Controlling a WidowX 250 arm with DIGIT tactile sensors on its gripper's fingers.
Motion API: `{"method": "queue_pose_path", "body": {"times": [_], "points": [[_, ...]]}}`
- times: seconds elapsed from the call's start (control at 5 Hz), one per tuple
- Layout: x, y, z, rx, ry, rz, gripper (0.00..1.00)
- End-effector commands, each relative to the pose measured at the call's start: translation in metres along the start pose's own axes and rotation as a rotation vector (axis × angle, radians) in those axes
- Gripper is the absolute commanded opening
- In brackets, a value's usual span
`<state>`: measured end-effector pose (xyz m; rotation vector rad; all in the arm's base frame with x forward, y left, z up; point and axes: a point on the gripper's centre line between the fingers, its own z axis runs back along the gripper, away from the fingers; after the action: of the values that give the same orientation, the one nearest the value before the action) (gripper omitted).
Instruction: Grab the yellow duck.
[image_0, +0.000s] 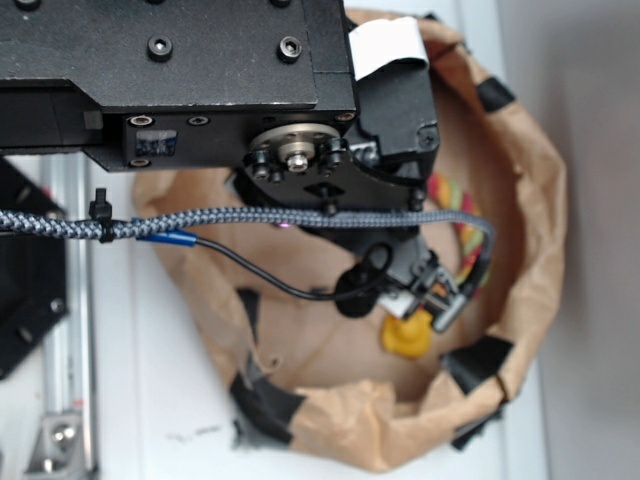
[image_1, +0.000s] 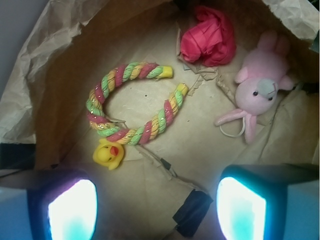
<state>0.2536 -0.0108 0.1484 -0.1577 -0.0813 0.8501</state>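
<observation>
The yellow duck (image_1: 108, 154) is small and glossy with a red-orange beak. It lies on the brown paper floor just below the rope toy's curve. My gripper (image_1: 157, 210) hovers above the paper, open, with nothing between its glowing fingers (image_1: 70, 207). The duck sits just ahead of the left finger, outside the gap. In the exterior view the duck (image_0: 407, 338) shows directly under the gripper (image_0: 438, 300), partly hidden by it.
A yellow-pink-green rope toy (image_1: 132, 102) curls mid-floor. A pink plush (image_1: 260, 92) lies to the right and a red crumpled cloth (image_1: 210, 36) at the far end. Black tape (image_1: 192, 212) patches the floor. Raised paper walls (image_1: 50, 75) ring everything.
</observation>
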Motion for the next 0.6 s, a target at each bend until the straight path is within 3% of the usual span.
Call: {"method": "queue_pose_path", "body": {"times": [0.0, 0.2, 0.4], "points": [[0.007, 0.003, 0.01, -0.033, -0.028, 0.0, 1.0], [0.004, -0.004, -0.017, 0.002, -0.092, -0.065, 1.0], [-0.001, -0.009, -0.035, -0.014, -0.086, -0.112, 1.0]]}}
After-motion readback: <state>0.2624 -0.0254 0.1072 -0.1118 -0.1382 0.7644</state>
